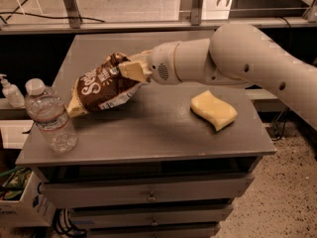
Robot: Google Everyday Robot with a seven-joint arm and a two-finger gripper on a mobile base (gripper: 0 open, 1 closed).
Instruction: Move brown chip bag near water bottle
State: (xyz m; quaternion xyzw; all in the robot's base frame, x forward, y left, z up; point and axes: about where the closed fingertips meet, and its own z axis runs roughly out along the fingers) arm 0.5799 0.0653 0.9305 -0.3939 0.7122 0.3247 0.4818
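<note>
- Counted on the grey table: one brown chip bag, one water bottle, one yellow wavy sponge.
- Counted off the table: one small white pump bottle, on a ledge at about 10 o'clock from the water bottle.
- One gripper on one pale arm, reaching in from 3 o'clock across the rear half of the tabletop.
- Fingers clamped on the upper end of the brown chip bag.
- Brown chip bag hanging tilted from the gripper toward 8 o'clock, white lettering facing up, lower pale end down near the tabletop; contact with the surface cannot be told.
- Lower end of the bag just beside the shoulder of the water bottle, at about 4 o'clock from the cap.
- Water bottle upright near the front left corner of the table, white cap on.
- Sponge lying flat at about 4 o'clock from the gripper, well apart from bag and bottle, under the forearm.
- Nothing standing between bag and bottle.
- Below the tabletop: stacked drawers; at 7 o'clock on the floor, a cardboard box.
</note>
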